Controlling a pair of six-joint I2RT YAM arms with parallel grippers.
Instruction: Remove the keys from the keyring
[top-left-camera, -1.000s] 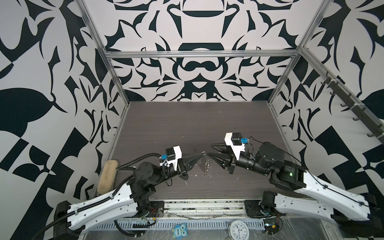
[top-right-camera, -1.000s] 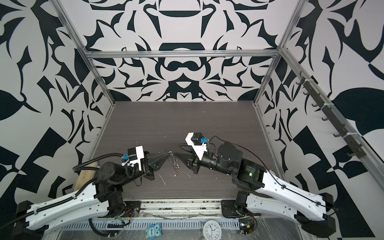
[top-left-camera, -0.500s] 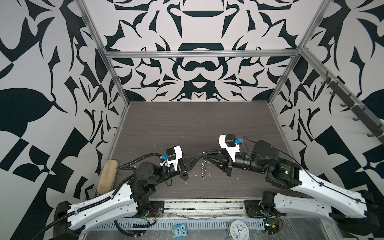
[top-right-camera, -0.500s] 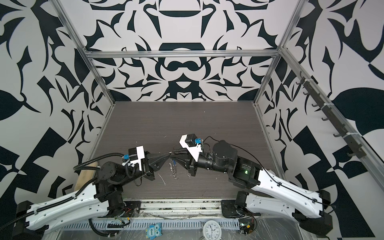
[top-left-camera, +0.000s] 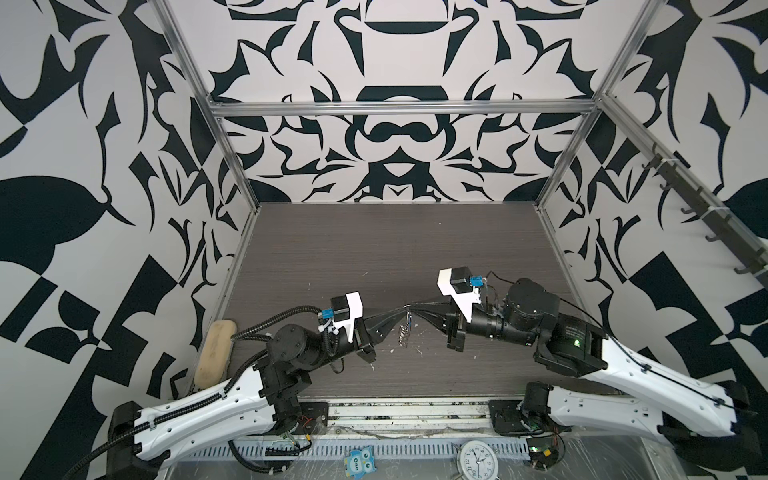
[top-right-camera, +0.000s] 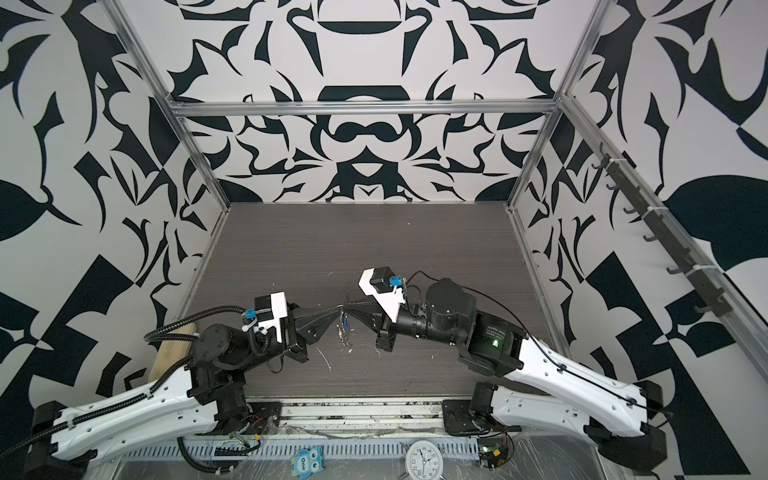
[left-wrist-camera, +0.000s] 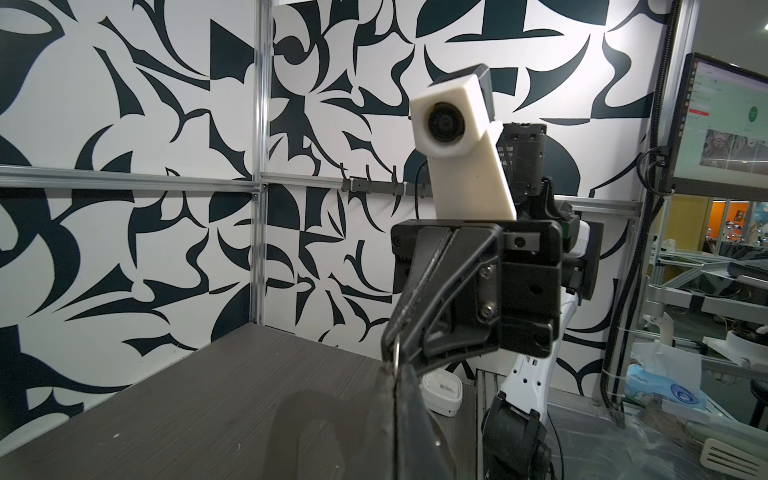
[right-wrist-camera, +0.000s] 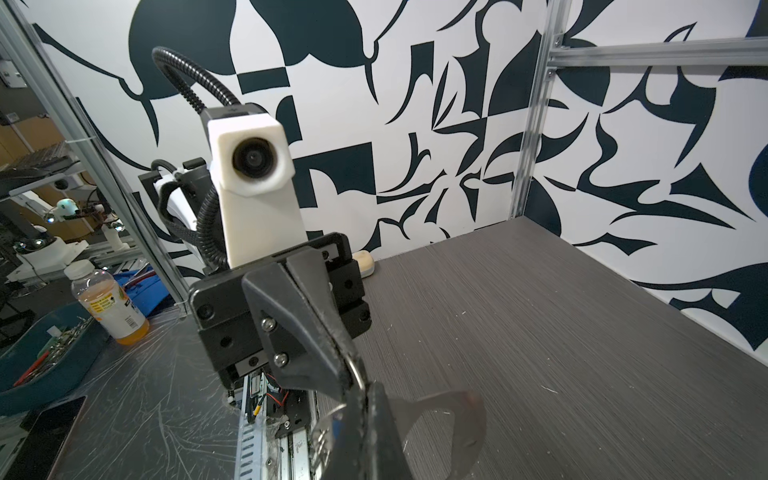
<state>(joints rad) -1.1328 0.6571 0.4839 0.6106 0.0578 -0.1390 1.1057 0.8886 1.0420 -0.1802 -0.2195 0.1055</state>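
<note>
nothing is off yet, as far as we can see: the keyring hangs in the air above the tabletop, between the two arms. a sliver of the blue key tag dangles among the bare rings beneath it; the red tag we cannot find. the left gripper has its jaws clenched on the keyring. the right gripper is clenched just beside it, on keyring or small ring we cannot tell. we judge the keyring stands on edge, long axis along the line between the arms, ring row pointing down.
</note>
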